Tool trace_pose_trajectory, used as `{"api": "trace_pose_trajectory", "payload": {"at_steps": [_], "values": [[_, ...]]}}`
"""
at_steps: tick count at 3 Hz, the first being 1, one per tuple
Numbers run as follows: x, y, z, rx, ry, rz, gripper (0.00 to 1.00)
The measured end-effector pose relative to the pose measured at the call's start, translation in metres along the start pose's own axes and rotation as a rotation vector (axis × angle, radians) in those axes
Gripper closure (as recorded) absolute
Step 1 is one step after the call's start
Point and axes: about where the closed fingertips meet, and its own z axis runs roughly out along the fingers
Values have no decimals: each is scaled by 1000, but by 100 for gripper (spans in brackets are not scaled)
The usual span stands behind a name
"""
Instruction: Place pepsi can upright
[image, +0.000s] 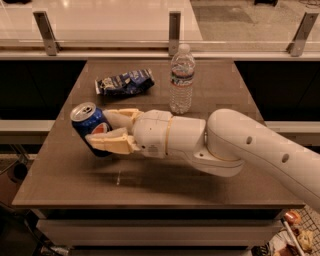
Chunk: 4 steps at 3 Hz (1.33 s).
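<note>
The pepsi can (89, 124) is a small blue can with a silver top and a red-white-blue logo. It is at the left of the brown table (165, 175), tilted a little with its top leaning left. My gripper (103, 129) reaches in from the right on the white arm (250, 145). Its cream fingers (111, 142) are shut on the can, one behind it and one in front. The can's lower end shows below the front finger, but I cannot tell if it touches the table.
A crumpled dark blue foil snack bag (125, 82) lies at the back left of the table. A clear plastic water bottle (181, 80) stands upright at the back middle, just behind my arm. A railing (174, 30) runs behind the table.
</note>
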Motion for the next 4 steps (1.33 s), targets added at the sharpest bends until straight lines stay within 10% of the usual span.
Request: {"api": "trace_pose_trajectory", "payload": {"at_steps": [2, 4], "values": [[24, 7, 4, 24, -67, 35, 100], [23, 9, 7, 17, -69, 33, 61]]}}
